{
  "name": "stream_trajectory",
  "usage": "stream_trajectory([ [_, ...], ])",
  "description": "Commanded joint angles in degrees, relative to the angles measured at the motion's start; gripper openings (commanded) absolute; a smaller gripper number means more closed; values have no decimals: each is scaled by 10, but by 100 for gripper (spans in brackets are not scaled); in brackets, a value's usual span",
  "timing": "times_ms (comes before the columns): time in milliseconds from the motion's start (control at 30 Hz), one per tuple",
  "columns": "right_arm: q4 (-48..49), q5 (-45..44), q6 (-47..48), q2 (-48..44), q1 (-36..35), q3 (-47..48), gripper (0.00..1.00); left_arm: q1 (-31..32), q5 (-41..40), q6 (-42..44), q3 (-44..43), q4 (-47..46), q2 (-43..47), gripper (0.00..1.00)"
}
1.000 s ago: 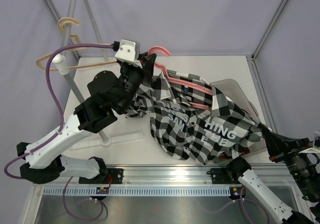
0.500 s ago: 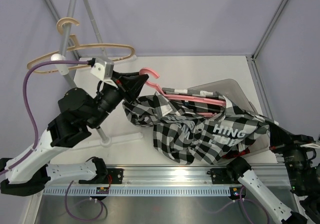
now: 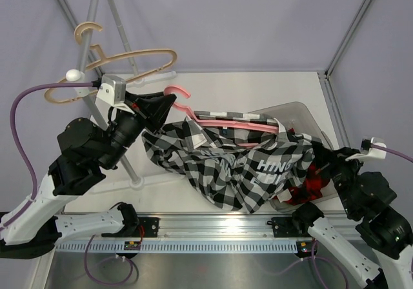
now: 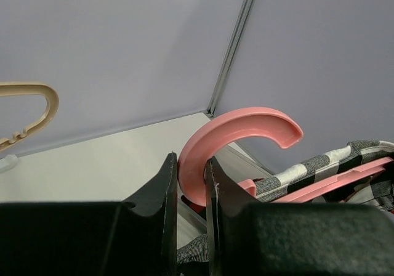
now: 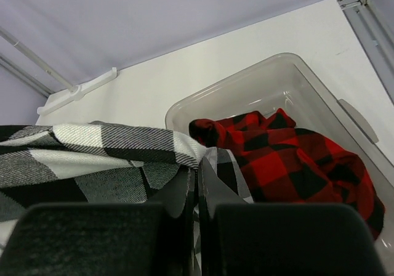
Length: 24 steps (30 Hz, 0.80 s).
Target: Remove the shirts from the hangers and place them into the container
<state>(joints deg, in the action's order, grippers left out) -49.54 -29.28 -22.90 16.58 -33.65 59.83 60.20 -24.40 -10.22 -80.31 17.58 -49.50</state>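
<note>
- Bench (image 3: 258, 89): white, with the container at its right side.
- Black-and-white shirt (image 3: 219, 166): stretched crosswise, long axis left to right, its right end over the container. White letters "HING" can be read from above; the rest is partly folded away.
- Container (image 3: 303, 111): clear grey tub. The top view hides most of it under cloth; the right wrist view shows its inside.
- Red-and-black shirt (image 5: 295, 159): crumpled inside the container.
- Pink hanger (image 3: 226, 121): long axis left to right, hook at the left end, arm running into the checked collar.
- Beige hanger (image 3: 129, 66): bare, on the rack pole (image 3: 87, 28), far left.
- Left hand (image 4: 191, 165): clenched on the pink hanger's hook, plain in the left wrist view and from above.
- Right hand (image 5: 197, 177): clenched on a fold of the black-and-white shirt.
</note>
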Motion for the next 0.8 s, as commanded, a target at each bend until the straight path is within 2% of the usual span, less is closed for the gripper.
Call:
stream_trajectory([
  [0,74,22,-37,32,5,-33,0,-4,4,-33,-33,-100,6,0],
  [133,135,41,-65,39,5,-84,0,-4,17,-43,-52,-102,-3,0],
  [233,133,20,-70,-1,5,-100,0,-4,-18,-8,-79,-74,-5,0],
  [333,73,-17,-61,-44,5,-58,0,-4,-71,28,-81,-62,1,0],
  [467,-36,-76,-46,-88,5,48,0,-4,-132,68,-71,-69,4,0],
  [567,-95,-114,-37,-101,6,112,0,-4,-149,87,-77,-69,1,0],
  [767,-173,-170,-30,-132,7,172,0,-4,-157,98,-107,-52,-6,0],
])
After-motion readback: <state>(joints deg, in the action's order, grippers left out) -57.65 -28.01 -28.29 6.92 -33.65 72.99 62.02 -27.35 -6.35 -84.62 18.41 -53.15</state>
